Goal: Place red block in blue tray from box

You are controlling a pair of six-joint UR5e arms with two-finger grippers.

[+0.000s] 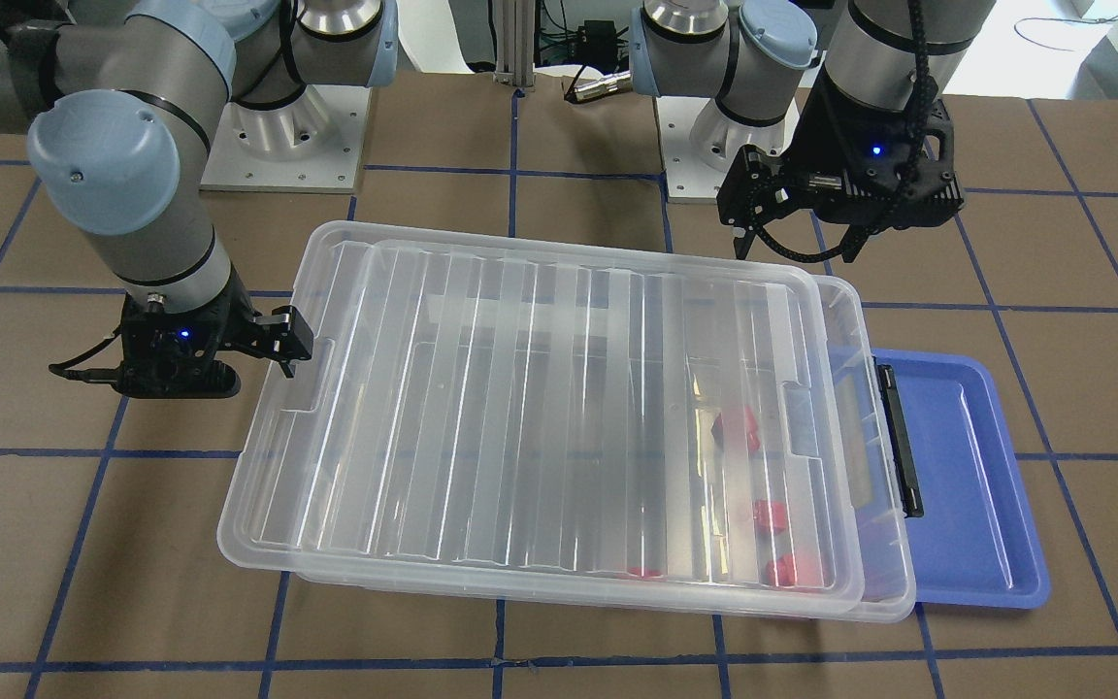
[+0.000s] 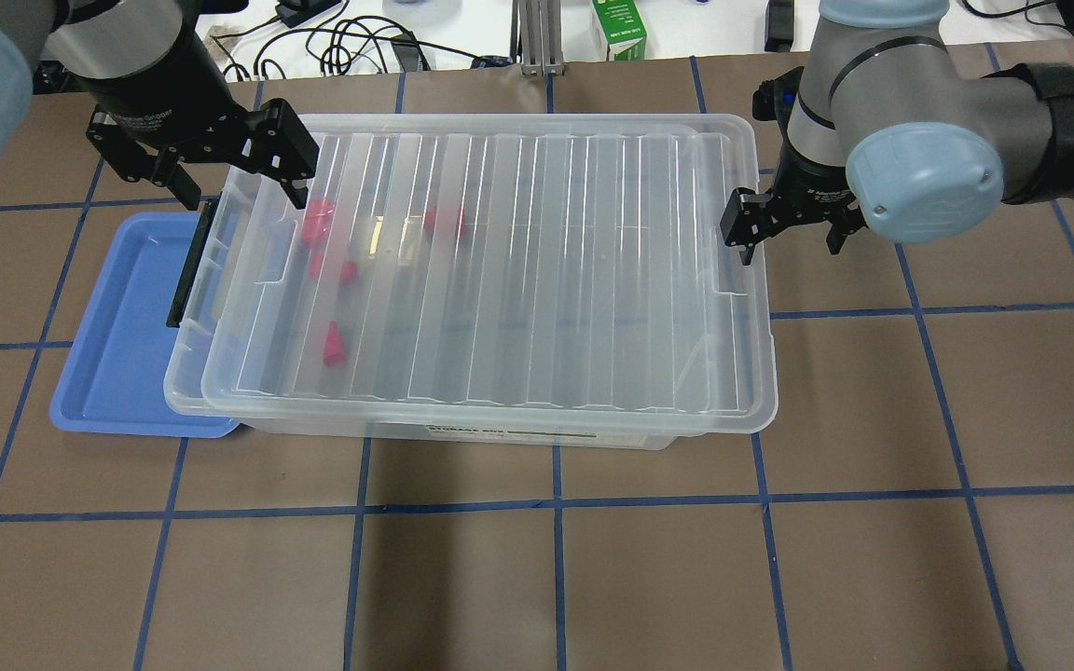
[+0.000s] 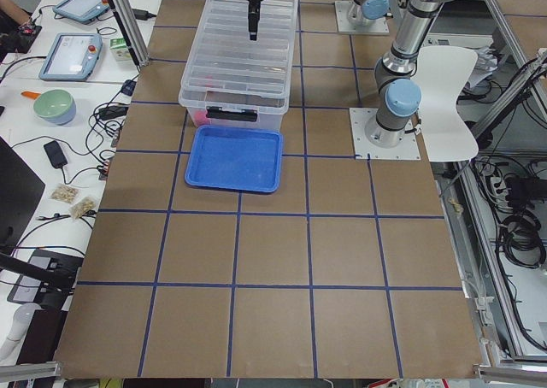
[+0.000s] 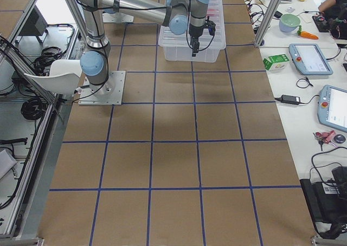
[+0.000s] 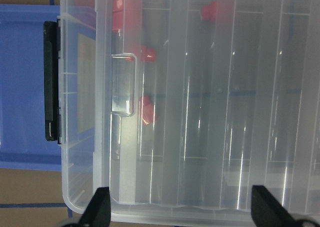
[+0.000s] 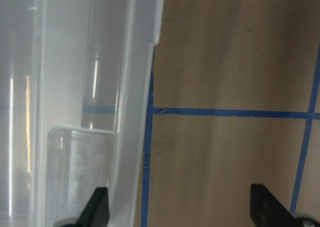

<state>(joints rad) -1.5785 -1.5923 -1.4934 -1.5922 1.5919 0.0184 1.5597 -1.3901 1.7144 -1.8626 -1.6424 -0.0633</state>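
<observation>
The box (image 2: 472, 410) is a clear bin. Its ribbed lid (image 2: 546, 270) lies shifted toward my right, leaving a gap at the end with the black latch (image 2: 187, 266). Several red blocks (image 2: 316, 222) lie inside near that end, seen through the lid (image 1: 739, 427). The blue tray (image 2: 117, 326) sits on the table against the latch end, partly under the box rim. My left gripper (image 2: 246, 198) is open and empty above the box's far corner at that end. My right gripper (image 2: 789, 250) is open and empty at the lid's opposite end, its jaws either side of the lid rim (image 6: 135, 112).
The table is brown board with a blue tape grid (image 2: 556, 503). The arm bases (image 1: 282, 146) stand behind the box. A green carton (image 2: 619, 28) and cables lie beyond the far edge.
</observation>
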